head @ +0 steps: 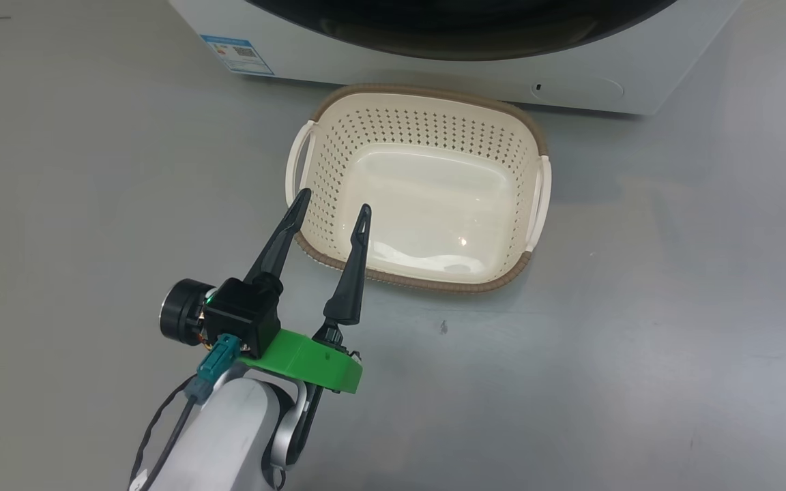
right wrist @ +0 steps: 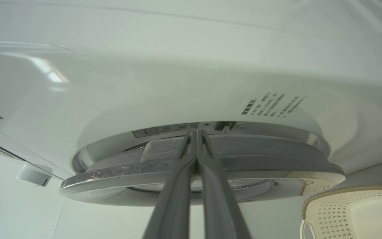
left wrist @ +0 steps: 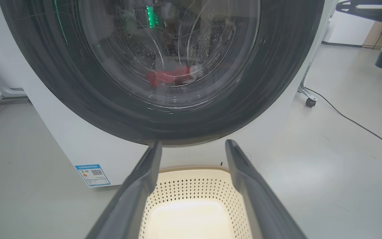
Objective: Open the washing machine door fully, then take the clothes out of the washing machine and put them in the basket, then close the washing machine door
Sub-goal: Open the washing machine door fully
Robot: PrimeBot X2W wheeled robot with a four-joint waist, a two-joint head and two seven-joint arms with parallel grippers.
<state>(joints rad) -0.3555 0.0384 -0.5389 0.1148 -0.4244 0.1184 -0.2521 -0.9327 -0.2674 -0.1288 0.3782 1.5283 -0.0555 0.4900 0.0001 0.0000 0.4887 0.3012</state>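
Right gripper (right wrist: pixel 196 132), fingers pressed together and empty, is nosing mid-frame at the rim of the washing machine door (right wrist: pixel 270 172); door ajar, not yet fully open, clothes (left wrist: pixel 165 78) lying inside, basket (head: pixel 427 126) sitting empty.

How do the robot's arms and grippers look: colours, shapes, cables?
The left gripper has two long, tapering black fingers on a bright green bracket, beside a black camera block. A teal plug and black cable run down its pale grey forearm. The right gripper looks alike: slim, dark grey.

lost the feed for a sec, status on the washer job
left gripper open over empty basket; right gripper shut, tips at washing machine door edge; red clothes in drum; nothing blocking
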